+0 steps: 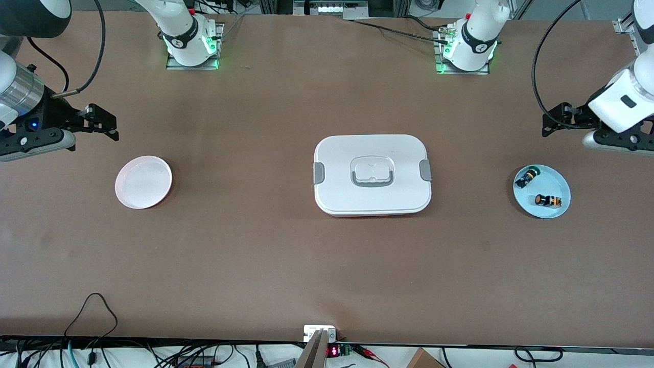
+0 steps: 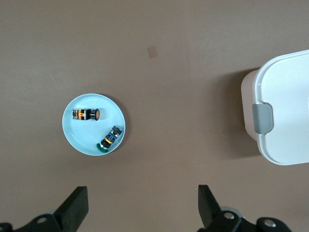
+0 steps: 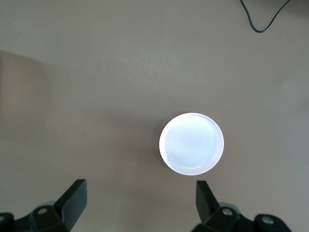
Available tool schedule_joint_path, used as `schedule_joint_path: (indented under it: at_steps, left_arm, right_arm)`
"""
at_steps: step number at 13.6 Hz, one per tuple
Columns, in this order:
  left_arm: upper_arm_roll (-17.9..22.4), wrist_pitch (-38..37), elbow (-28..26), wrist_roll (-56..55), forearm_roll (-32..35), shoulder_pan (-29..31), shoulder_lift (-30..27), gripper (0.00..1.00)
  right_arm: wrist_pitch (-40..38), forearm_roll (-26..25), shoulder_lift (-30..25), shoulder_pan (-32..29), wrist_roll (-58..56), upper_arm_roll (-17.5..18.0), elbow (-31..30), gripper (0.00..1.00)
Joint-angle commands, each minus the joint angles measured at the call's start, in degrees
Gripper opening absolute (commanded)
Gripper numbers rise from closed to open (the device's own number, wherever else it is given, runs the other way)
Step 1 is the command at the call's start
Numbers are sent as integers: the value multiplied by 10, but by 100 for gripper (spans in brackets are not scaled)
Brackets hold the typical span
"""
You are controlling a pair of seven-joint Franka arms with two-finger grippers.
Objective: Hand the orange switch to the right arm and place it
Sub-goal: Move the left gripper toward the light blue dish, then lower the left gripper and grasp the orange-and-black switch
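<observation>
The orange switch (image 1: pixel 547 200) (image 2: pixel 86 114) lies on its side on a light blue plate (image 1: pixel 556 180) (image 2: pixel 77 137) at the left arm's end of the table. My left gripper (image 1: pixel 554 121) (image 2: pixel 143 203) hangs open and empty over bare table beside that plate. The right arm (image 1: pixel 20 92) waits at its own end of the table. Its gripper, my right gripper (image 1: pixel 104 122) (image 3: pixel 141 200), stands open and empty over bare table beside a white plate (image 1: pixel 143 182) (image 3: pixel 191 144) that has nothing on it.
A second small black switch (image 1: pixel 525 178) (image 2: pixel 109 140) with green and blue bits shares the blue plate. A white lidded box (image 1: pixel 372 175) (image 2: pixel 285 111) with grey clips stands at the table's middle. Cables hang along the table edge nearest the front camera.
</observation>
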Motion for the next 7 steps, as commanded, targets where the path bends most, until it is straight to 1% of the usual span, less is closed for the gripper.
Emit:
schedule_joint_path:
  at_steps: [1,3,5,7]
  left_arm:
    - [9,-15,70,6,-5,16,83,100]
    - [7,-12,100,9,32,48,128,100]
    - [7,-5,103,3,34,76,176,100]
    - [4,69,97,17,28,129,214,100]
  right_arm:
    - [-1,7,-2,-6,-3,5,4,100]
    - [-1,7,-2,-6,-3,4,4,100]
    - [-1,7,-2,-6,-3,4,4,100]
    - [-1,7,-2,-6,-3,5,4,100]
